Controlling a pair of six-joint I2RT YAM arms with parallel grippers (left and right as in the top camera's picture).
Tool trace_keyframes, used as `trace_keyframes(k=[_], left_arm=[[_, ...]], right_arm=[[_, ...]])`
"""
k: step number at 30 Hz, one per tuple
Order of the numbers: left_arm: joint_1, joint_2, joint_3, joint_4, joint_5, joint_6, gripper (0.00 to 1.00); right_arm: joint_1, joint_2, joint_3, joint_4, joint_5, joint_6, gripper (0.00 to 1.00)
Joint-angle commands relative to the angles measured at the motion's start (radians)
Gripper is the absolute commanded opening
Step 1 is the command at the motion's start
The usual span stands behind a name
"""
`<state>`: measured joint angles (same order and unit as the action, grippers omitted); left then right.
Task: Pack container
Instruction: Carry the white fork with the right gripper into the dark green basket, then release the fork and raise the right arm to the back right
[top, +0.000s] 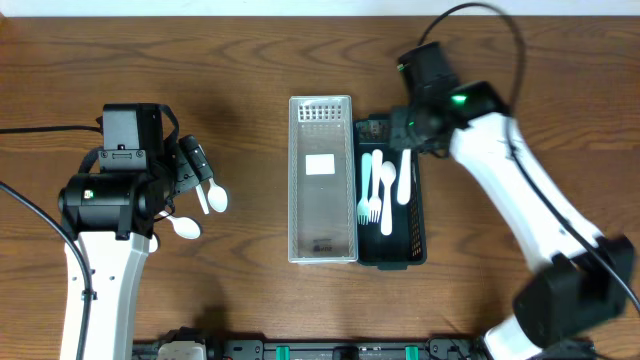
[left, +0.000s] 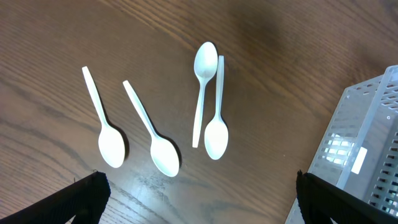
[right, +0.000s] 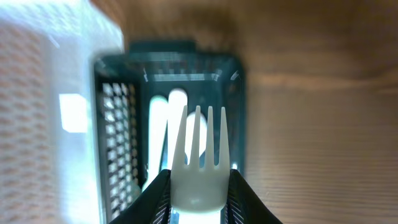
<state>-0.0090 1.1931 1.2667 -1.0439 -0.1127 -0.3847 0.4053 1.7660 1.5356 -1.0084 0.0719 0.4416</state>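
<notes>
Several white plastic spoons (left: 165, 155) lie on the wooden table under my left gripper (left: 200, 196), which is open wide with nothing between its fingers. From overhead, two spoons (top: 214, 197) show beside the left gripper (top: 197, 168). My right gripper (right: 199, 196) is shut on a white fork (right: 199, 165), tines pointing away, above the far end of the dark container (right: 238, 81). Overhead, that fork (top: 405, 176) hangs over the dark container (top: 420, 240), which holds other white cutlery (top: 367, 190).
A clear perforated container (top: 321, 225) stands lengthwise beside the dark one, with a white label on its floor. Its corner shows at the right edge of the left wrist view (left: 367, 143). A black cable loops over the table's back right.
</notes>
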Motion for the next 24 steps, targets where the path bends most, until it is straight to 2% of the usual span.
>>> trace_keyframes(k=[1, 7, 11, 12, 13, 16, 18, 24], left_arm=[[0.004, 0.004, 0.007, -0.003, -0.019, 0.017, 0.98], [0.004, 0.004, 0.007, -0.002, -0.019, 0.017, 0.98], [0.004, 0.004, 0.007, -0.002, -0.019, 0.017, 0.98], [0.004, 0.004, 0.007, -0.002, -0.019, 0.017, 0.98], [0.004, 0.004, 0.007, -0.002, -0.019, 0.017, 0.98], [0.004, 0.004, 0.007, -0.002, -0.019, 0.017, 0.98], [0.004, 0.004, 0.007, -0.002, -0.019, 0.017, 0.98], [0.004, 0.004, 0.007, -0.003, -0.019, 0.024, 0.98]], right_arm=[[0.037, 0.087, -0.021, -0.005, 0.018, -0.016, 0.01], [0.064, 0.206, -0.021, 0.0, 0.016, -0.016, 0.02], [0.067, 0.23, -0.021, 0.006, 0.005, -0.016, 0.07], [0.067, 0.23, -0.021, 0.008, 0.006, -0.017, 0.1], [0.067, 0.229, -0.021, 0.011, 0.006, -0.027, 0.22], [0.067, 0.229, -0.02, 0.013, 0.005, -0.04, 0.45], [0.067, 0.229, -0.02, 0.014, 0.005, -0.04, 0.48], [0.067, 0.214, 0.034, -0.002, 0.006, -0.067, 0.49]])
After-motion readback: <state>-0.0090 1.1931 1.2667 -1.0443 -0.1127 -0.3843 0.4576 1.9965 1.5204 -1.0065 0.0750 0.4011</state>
